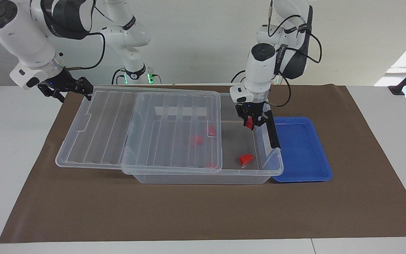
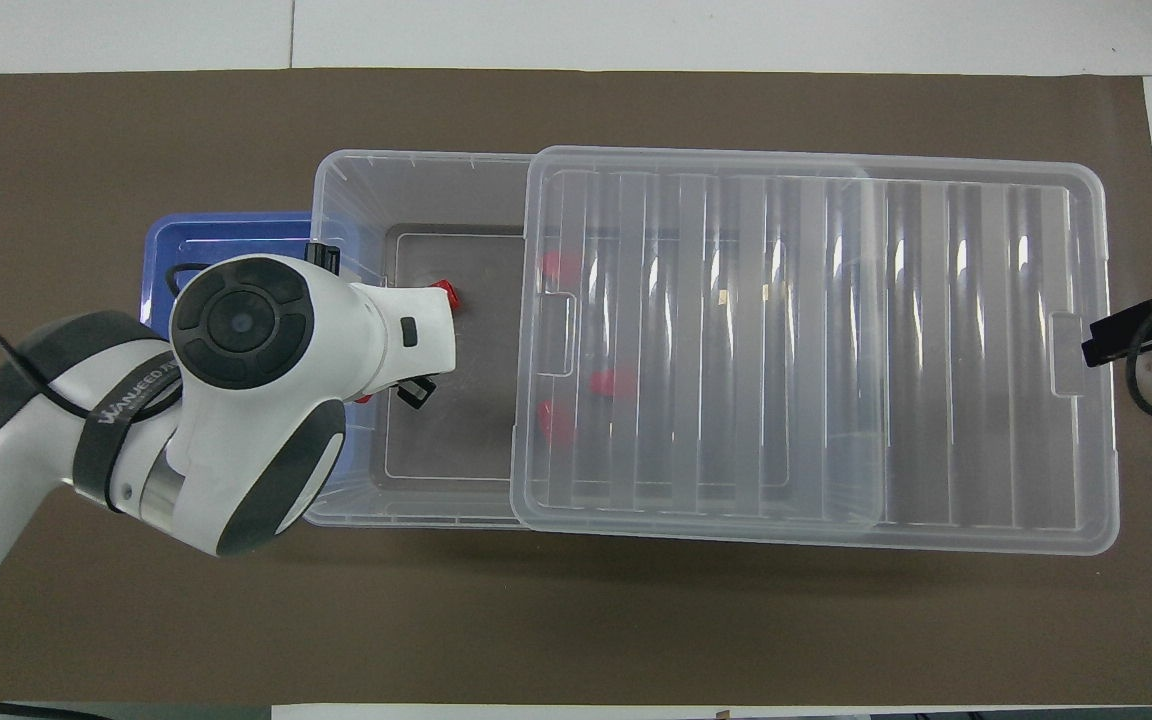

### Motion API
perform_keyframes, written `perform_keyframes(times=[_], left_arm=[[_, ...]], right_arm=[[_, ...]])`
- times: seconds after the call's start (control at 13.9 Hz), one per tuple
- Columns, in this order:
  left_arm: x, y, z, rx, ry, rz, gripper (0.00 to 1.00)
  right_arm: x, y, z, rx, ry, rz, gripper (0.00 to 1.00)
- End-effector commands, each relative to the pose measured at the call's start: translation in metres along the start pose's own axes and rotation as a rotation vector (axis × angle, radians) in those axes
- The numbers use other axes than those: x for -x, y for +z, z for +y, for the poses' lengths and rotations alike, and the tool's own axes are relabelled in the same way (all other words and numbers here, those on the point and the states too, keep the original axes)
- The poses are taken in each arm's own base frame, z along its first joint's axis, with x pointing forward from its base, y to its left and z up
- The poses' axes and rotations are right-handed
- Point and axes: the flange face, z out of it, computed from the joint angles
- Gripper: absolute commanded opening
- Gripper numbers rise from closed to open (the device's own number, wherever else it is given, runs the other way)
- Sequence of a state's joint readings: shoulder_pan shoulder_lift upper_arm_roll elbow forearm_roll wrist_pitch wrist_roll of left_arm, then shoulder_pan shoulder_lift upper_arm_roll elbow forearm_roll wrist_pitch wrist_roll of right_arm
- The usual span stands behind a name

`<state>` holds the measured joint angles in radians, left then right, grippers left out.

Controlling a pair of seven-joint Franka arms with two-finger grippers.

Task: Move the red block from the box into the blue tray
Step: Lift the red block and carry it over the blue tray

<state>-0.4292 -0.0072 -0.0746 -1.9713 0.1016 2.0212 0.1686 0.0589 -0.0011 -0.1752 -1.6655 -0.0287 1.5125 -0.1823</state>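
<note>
1. Left end effector, centre of the facing view: jaws narrow, clamped on a small bright red plastic block. It hangs over the uncovered end of the large clear plastic storage box, with the arm above pointing steeply down.
2. Key relation: the shallow bright blue plastic tray lies sideways from the held block, toward the left arm's end of the table. Only the box's end wall and its black latch stand between them. My read is a short lateral carry over that wall, then lower and release.
3. The tray's long axis runs nearer-to-farther from the robots, parallel to the box's end wall and touching or just beside it. No other block shows on its visible floor, so the drop point is loose along that axis.
4. The left arm is clearly the nearer arm to the tray.
5. A loose red block lies in the open part of the box, lower in the frame than the end effector. Others show blurred under the ribbed clear lid, which is slid toward the right arm's end.
6. Right end effector, upper corner of the facing view, waits at the lid's end. Its jaws are fully open.
7. Writing: the strap on the left arm reads "WANEED…", with the rest illegible. No text is readable on the box's whitish strip.
</note>
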Motion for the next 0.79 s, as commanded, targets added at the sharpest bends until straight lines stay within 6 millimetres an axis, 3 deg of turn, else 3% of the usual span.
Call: perform_keyframes(times=[0.0,0.22,0.43,0.65,0.72], left_arm=[[0.029,-0.038,-0.020,-0.027,-0.092,-0.016,0.00],[0.042,-0.049,-0.051,-0.026,-0.178,-0.037,0.00],[0.062,-0.040,-0.104,-0.007,-0.303,-0.036,0.00],[0.080,-0.015,-0.154,-0.005,-0.401,-0.041,0.00],[0.080,0.007,-0.169,0.012,-0.430,-0.049,0.00]], right_arm=[[0.003,-0.004,0.001,-0.008,0.019,0.007,1.00],[0.004,0.000,-0.001,-0.009,0.015,0.000,1.00],[0.004,0.000,-0.001,-0.010,0.013,-0.002,1.00],[0.005,0.000,0.002,-0.010,0.019,0.000,1.00],[0.005,0.000,0.002,-0.010,0.019,0.000,1.00]])
